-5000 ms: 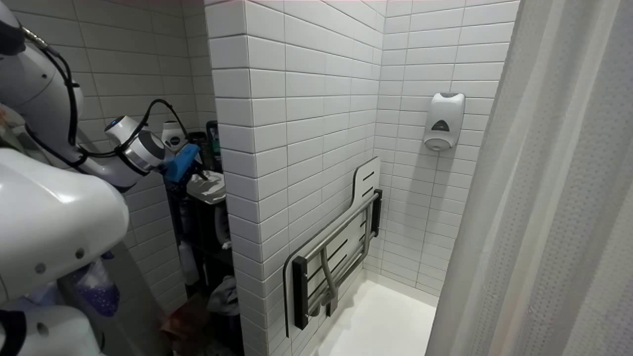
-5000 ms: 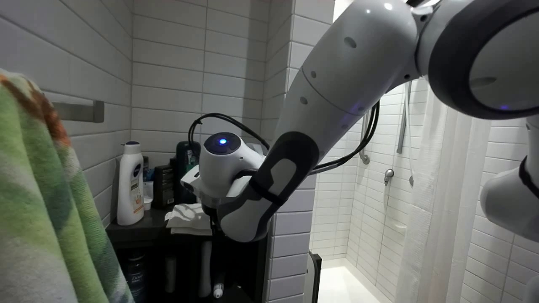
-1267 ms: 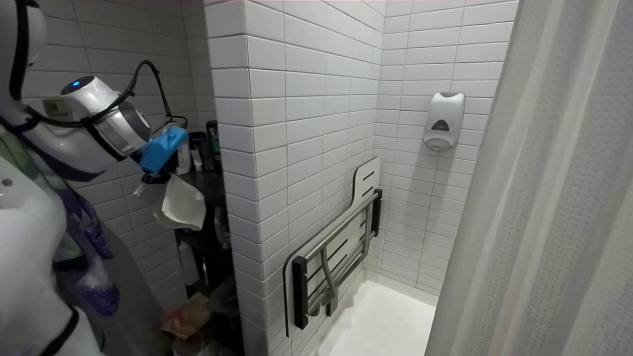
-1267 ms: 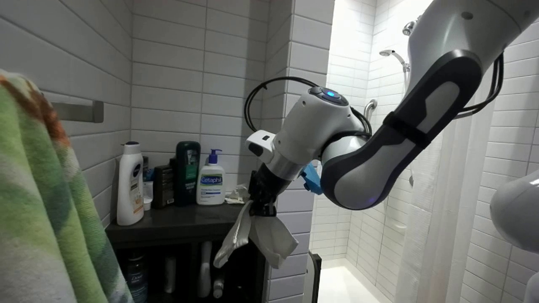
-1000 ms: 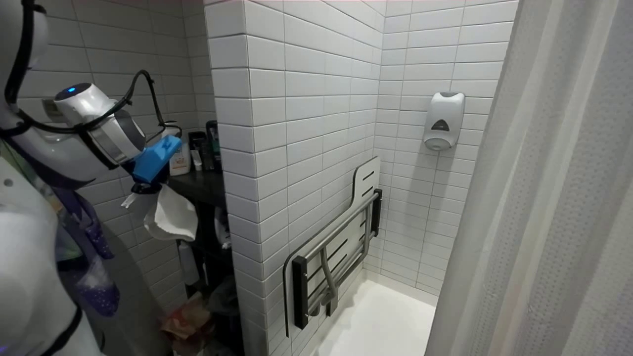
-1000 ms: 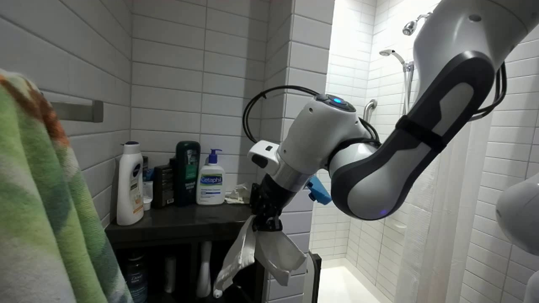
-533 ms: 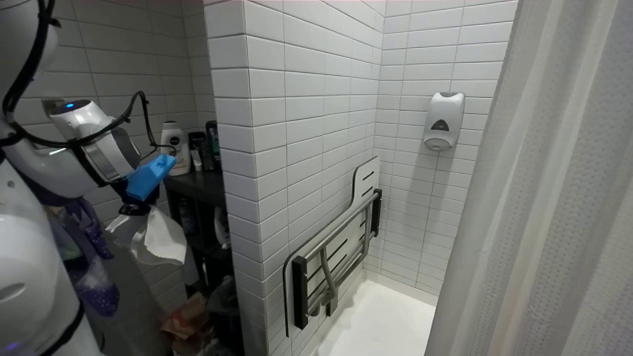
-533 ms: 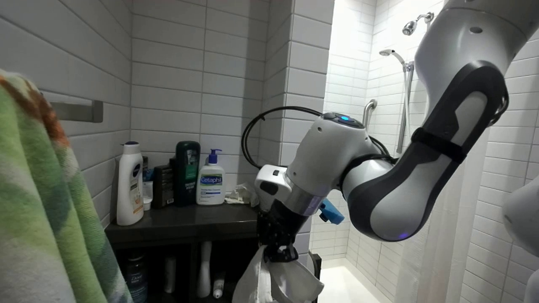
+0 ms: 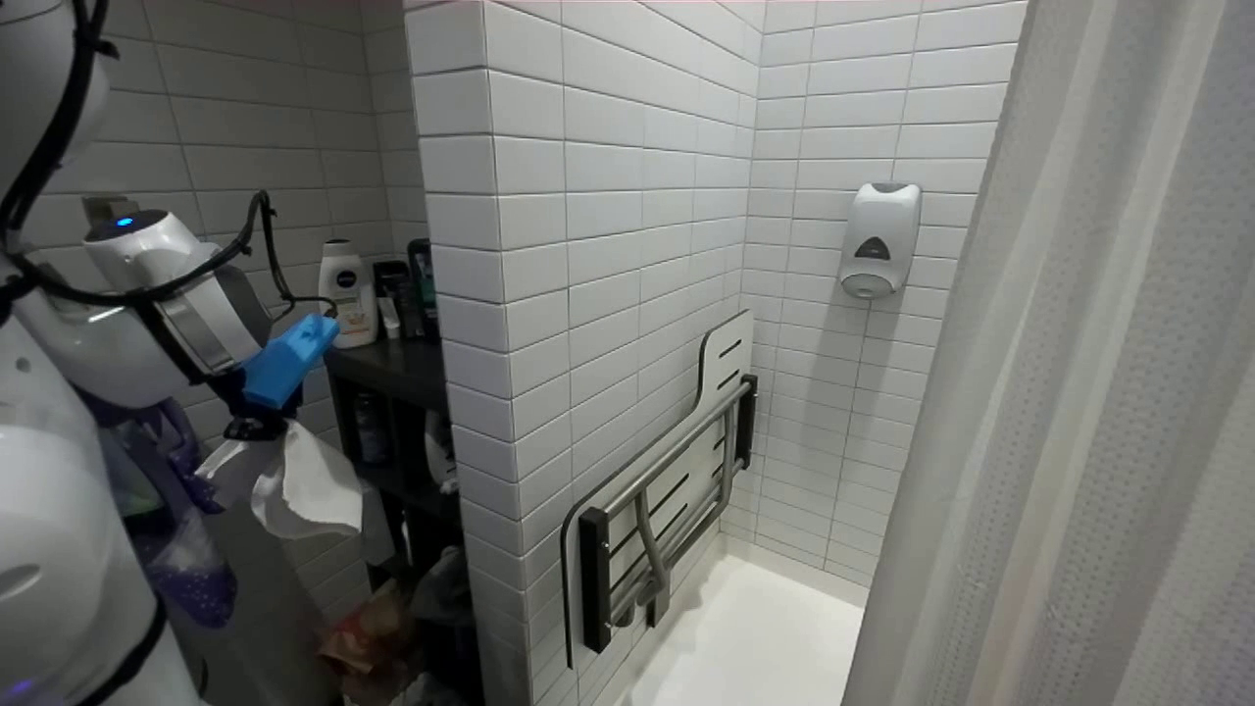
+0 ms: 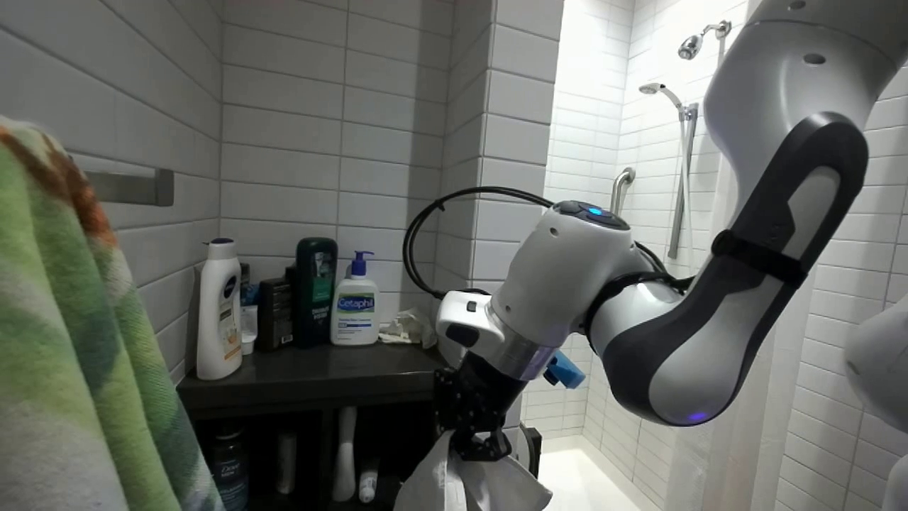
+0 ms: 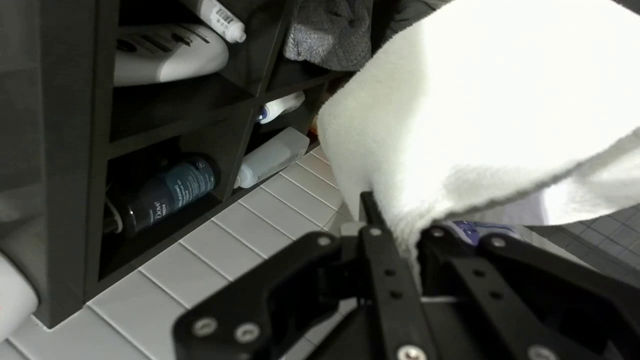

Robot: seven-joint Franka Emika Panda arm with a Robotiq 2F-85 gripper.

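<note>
"One white cloth [image 11: 480, 100]: secure?"
"Seems so. Wrist view: the gripper [image 11: 404, 230] pinches its bunched edge between both jaws. Both exterior views: it hangs near the shelf unit [image 9: 390, 365]."
"Advice?"
"Hold that pinch; swing clear of the shelf unit."

Camera positions

In an exterior view, the camera faces the tiled wall [image 9: 627, 245], tipped down; in an exterior view, it stands nearer the shelf [image 10: 319, 365]. Both share the arm [image 10: 709, 362], all three the shelf. The wrist view looks closely along the hand [image 11: 402, 222].
</note>
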